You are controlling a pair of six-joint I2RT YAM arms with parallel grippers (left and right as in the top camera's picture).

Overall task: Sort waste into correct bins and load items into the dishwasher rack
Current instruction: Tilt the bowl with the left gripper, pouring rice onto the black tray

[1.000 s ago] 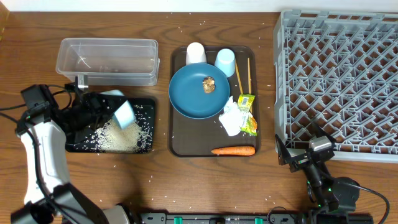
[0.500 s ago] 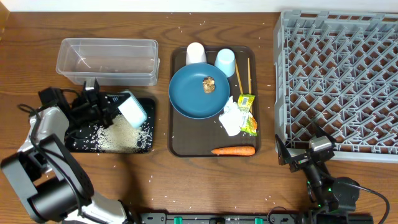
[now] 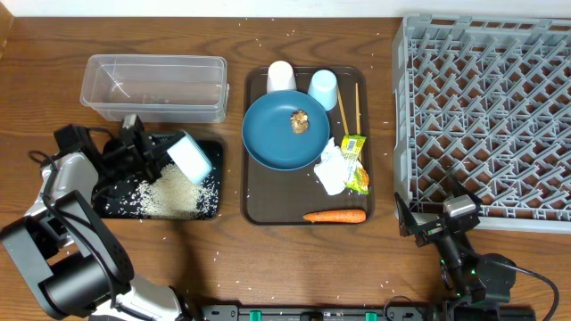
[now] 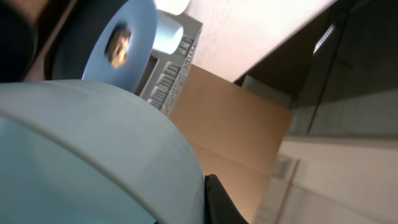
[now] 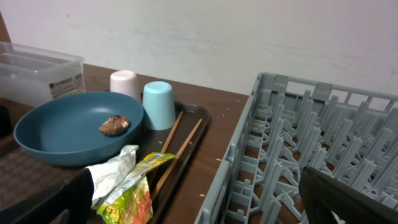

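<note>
My left gripper is shut on the pale blue-white bowl, held tilted over the black tray, where a pile of white rice lies. The bowl fills the lower left of the left wrist view. On the brown serving tray sit the dark blue plate with the brown lump, a white cup, a light blue cup, chopsticks, the tissue, the wrapper and the carrot. My right gripper is open and empty, raised at the grey rack's near corner.
The clear tub stands behind the black tray. Loose rice grains are scattered over the wooden table. The right wrist view shows the rack's near corner close to the gripper and the wrapper to its left.
The left arm has turned its gripper. The bowl has shifted slightly right and tipped. The rice pile stays on the black tray. The right arm has not moved.
</note>
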